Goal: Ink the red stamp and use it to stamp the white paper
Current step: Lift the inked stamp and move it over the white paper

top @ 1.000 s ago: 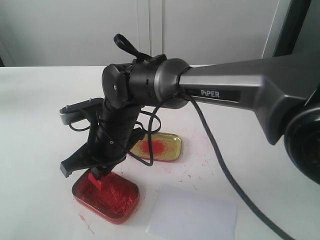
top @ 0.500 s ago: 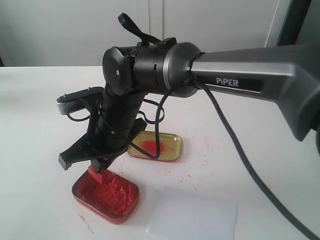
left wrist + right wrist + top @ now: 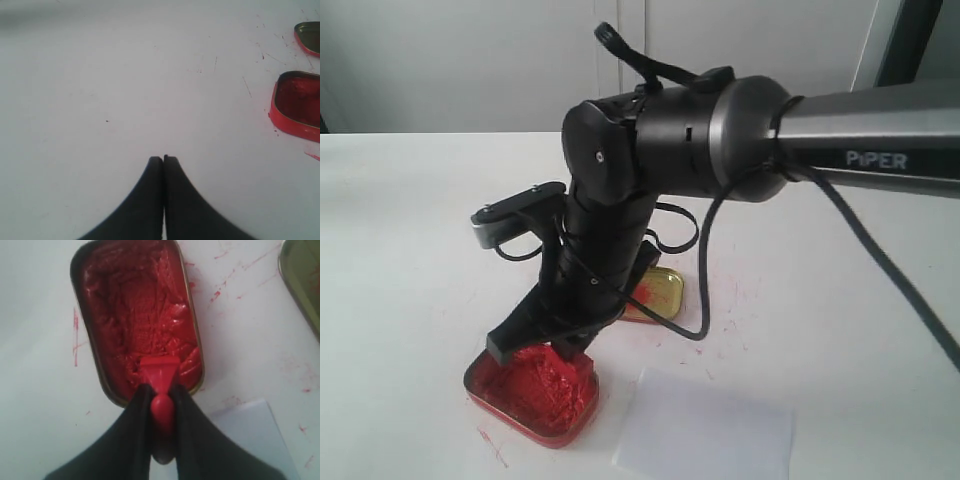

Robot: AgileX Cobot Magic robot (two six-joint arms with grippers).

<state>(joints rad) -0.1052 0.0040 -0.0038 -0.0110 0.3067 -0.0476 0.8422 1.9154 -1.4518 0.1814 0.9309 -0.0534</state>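
In the right wrist view the red stamp (image 3: 160, 371) is pinched by its knob between my right gripper's (image 3: 160, 390) fingers, its square block over the near end of the red-filled ink tin (image 3: 135, 315). Whether the block touches the ink I cannot tell. The exterior view shows that gripper (image 3: 570, 345) low over the ink tin (image 3: 525, 395), the stamp's red block showing below the fingers. The white paper (image 3: 705, 432) lies just right of the tin, and the part that shows bears no print; its corner (image 3: 250, 432) appears beside the fingers. My left gripper (image 3: 163, 159) is shut and empty over bare table.
A gold tin with a red smear (image 3: 660, 290) sits behind the ink tin, mostly hidden by the right arm, and its edge (image 3: 305, 285) shows in the right wrist view. Red ink specks mark the white table (image 3: 760, 290). Both tins (image 3: 300, 107) lie off to one side of the left gripper.
The right arm has swung to the right, carrying the stamp from the left part of the ink tin toward its right end, nearer the paper.
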